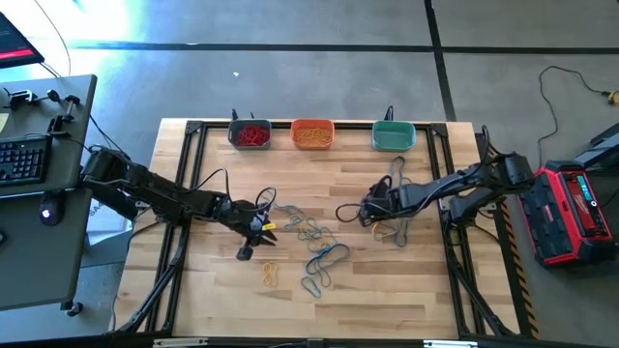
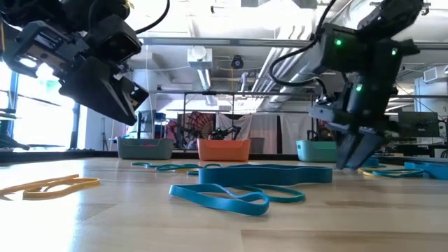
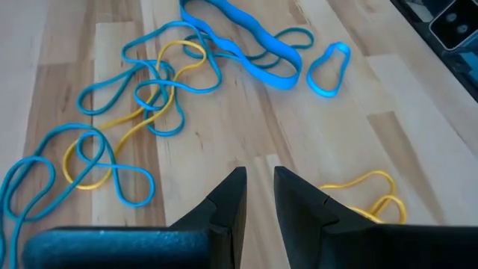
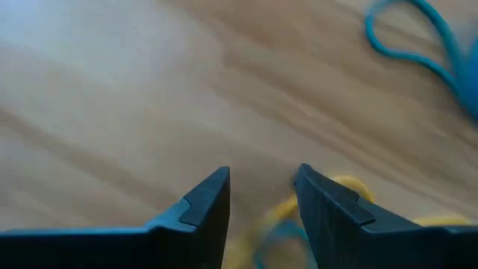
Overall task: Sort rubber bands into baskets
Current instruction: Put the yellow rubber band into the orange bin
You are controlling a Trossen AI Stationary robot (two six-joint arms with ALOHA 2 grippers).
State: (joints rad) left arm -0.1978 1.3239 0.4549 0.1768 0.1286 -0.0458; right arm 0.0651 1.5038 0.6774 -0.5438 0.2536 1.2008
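Note:
Three baskets stand along the far edge: a grey-blue one (image 1: 250, 133) with red bands in it, an orange one (image 1: 312, 133) with yellow bands, and a teal one (image 1: 394, 136). Loose blue and yellow rubber bands (image 1: 311, 235) lie tangled mid-table, with a broad blue band (image 3: 240, 35) and a yellow pair (image 1: 270, 273) nearer the front. My left gripper (image 3: 260, 196) hovers open, slanting down just left of the tangle, nothing between its fingers. My right gripper (image 4: 261, 179) points steeply down, open, low over the wood beside a yellow band (image 4: 345, 184) of the right-hand pile (image 1: 397, 228).
More blue bands (image 1: 395, 176) lie in front of the teal basket. Bare wood shows along the near edge and at the table's left. A black frame (image 1: 193, 127) rims the tabletop. A desk with a keyboard (image 1: 24, 159) stands left, a red case (image 1: 580, 208) right.

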